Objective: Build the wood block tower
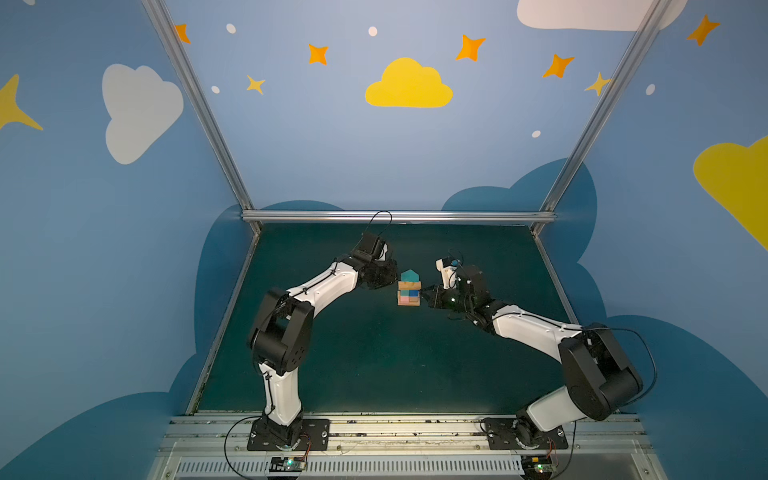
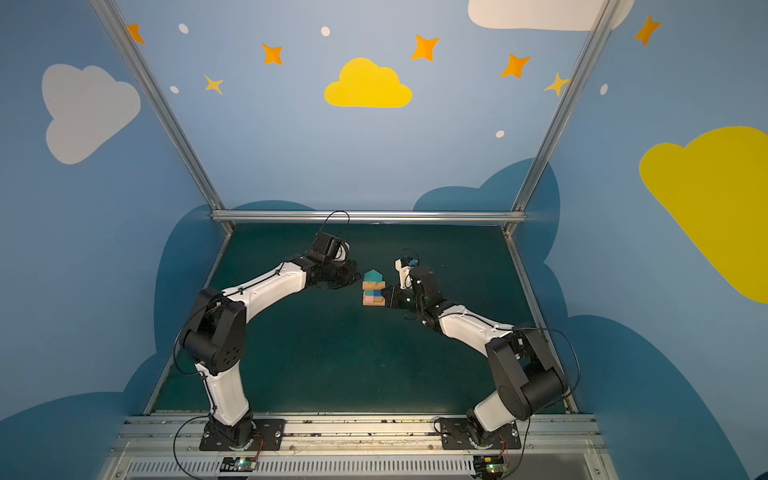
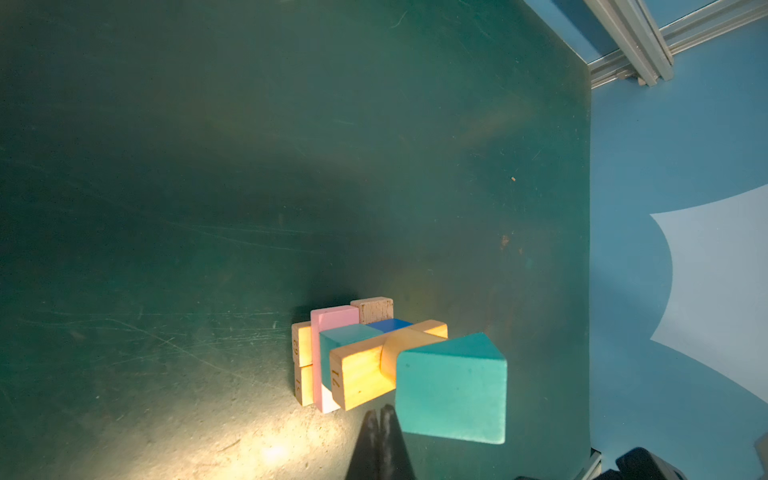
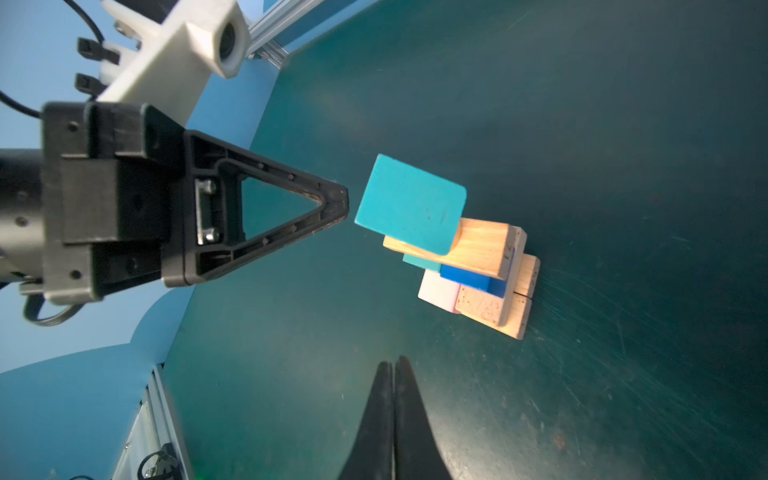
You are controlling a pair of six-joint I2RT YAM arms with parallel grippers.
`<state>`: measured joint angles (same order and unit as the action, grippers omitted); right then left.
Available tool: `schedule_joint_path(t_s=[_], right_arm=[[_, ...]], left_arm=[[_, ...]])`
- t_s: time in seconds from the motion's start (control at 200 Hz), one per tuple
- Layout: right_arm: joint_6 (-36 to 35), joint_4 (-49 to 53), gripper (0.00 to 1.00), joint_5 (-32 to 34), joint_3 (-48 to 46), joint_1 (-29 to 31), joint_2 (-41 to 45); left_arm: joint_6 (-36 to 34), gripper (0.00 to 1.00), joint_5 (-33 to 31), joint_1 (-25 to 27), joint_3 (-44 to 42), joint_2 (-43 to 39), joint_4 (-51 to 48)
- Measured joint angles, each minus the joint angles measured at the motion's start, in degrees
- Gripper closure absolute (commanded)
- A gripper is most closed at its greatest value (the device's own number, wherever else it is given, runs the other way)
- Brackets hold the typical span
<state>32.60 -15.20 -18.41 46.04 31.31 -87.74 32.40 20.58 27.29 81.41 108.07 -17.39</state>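
Your worktop [image 3: 208, 208] was a matt green mat, scuffed and scratched; the tan bars [image 4: 478, 249] showed bare, grainy wood, the teal house-shaped piece [image 3: 453, 386] smooth matt paint, and the right fingers [image 4: 376, 428] dull black moulded plastic.

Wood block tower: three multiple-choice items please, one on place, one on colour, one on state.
1. Where on the green mat is the wood block tower?
A) middle, between left pincer and right pincer
B) far edge
C) near edge

2. The house-shaped piece on top is:
A) pink
B) teal
C) tan

3. The pincers are:
A) both open
B) both shut, empty
C) left shut on the top piece

1 A: both top views show it between the arms' tips.
2 B: teal in every view.
3 B: wrist views show jaws pressed together, nothing between.
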Motion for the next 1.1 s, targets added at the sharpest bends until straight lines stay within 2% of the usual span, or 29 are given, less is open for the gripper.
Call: schedule_joint_path(t_s=[1.101], right_arm=[[0.1,0.0,1.00,-0.8,0.0,-0.4,-0.6]], left_arm=[[0.0,0.96,0.6,0.5,0.5,1.7,0.0]])
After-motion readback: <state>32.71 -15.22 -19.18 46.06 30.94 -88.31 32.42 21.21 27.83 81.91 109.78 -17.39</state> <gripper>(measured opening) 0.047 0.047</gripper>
